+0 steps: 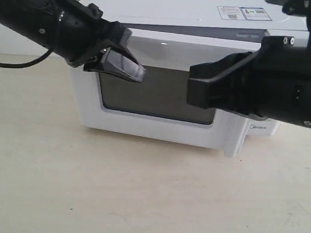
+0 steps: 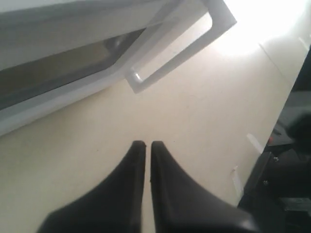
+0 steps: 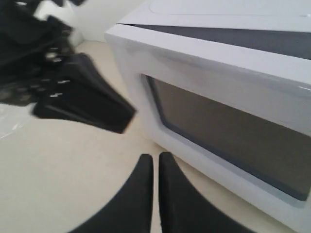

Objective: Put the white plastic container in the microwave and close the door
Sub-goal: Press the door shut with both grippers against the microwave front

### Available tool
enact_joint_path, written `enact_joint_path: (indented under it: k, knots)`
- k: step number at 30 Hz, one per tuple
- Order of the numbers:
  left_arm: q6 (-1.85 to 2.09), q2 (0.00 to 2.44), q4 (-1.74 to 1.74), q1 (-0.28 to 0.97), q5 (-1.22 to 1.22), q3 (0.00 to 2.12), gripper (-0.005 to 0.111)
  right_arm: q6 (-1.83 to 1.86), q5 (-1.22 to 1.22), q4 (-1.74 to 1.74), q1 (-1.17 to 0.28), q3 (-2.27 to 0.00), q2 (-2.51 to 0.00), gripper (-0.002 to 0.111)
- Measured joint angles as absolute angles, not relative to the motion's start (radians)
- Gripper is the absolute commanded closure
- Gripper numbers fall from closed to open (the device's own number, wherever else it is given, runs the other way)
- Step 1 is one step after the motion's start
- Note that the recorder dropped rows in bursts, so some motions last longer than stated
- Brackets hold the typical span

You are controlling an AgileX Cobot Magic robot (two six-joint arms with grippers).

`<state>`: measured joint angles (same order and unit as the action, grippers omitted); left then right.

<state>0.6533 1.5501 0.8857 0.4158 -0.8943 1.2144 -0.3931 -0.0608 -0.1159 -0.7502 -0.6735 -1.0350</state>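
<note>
The white microwave [image 1: 167,6] stands at the back middle of the table. Its door [image 1: 157,95], with a dark window, is swung nearly to, and a dark gap shows along its top edge. The white bar handle [image 1: 233,137] sits at the door's right end, also seen as a handle [image 2: 180,51] in the left wrist view. My left gripper [image 1: 137,72] hovers at the door's upper left, shut and empty [image 2: 145,144]. My right gripper [image 1: 194,92] hangs in front of the door's right part, shut and empty [image 3: 155,156]. The white plastic container is out of view.
The beige tabletop [image 1: 114,188] stretches in front of the microwave. Sticker labels [image 1: 243,13] lie on the microwave's top, and the Midea logo [image 1: 258,124] shows on its right panel. A black cable [image 1: 16,63] trails at the far left. Dark equipment [image 2: 286,160] stands beside the table.
</note>
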Motion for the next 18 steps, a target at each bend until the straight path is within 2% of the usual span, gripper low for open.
enact_joint_path:
  k: [7,18]
  knots:
    - [0.556,1.375,0.773,0.416,-0.891,1.167,0.102,-0.398,0.034,-0.105,-0.608,-0.674,-1.103,0.108]
    - [0.522,1.227,0.765,0.416,-0.895,1.144,0.102,-0.369,0.143,-0.093,-0.604,-0.674,-1.227,0.108]
